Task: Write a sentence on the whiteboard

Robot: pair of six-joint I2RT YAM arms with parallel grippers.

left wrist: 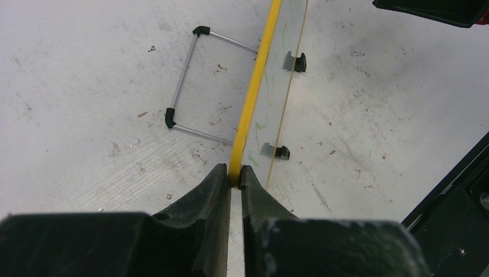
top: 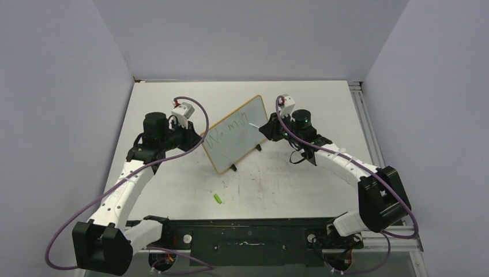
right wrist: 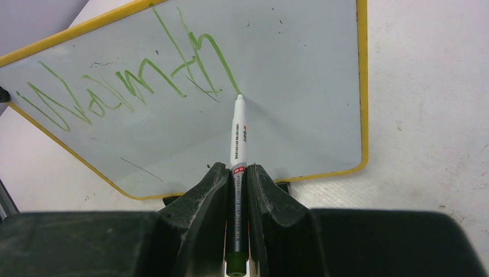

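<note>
The whiteboard (top: 235,134) stands tilted on its black feet mid-table, with a yellow frame (right wrist: 362,86). My left gripper (left wrist: 235,176) is shut on the board's yellow edge (left wrist: 256,86) at its left side. My right gripper (right wrist: 237,173) is shut on a white marker (right wrist: 238,133) with a green end. The marker's tip touches the board at the end of a green stroke. One line of the sentence (right wrist: 127,81) in green handwriting runs across the board's upper part, also visible from above as green writing (top: 228,135).
A small green marker cap (top: 218,198) lies on the table in front of the board. A wire stand (left wrist: 187,81) props the board from behind. The black base rail (top: 248,236) runs along the near edge.
</note>
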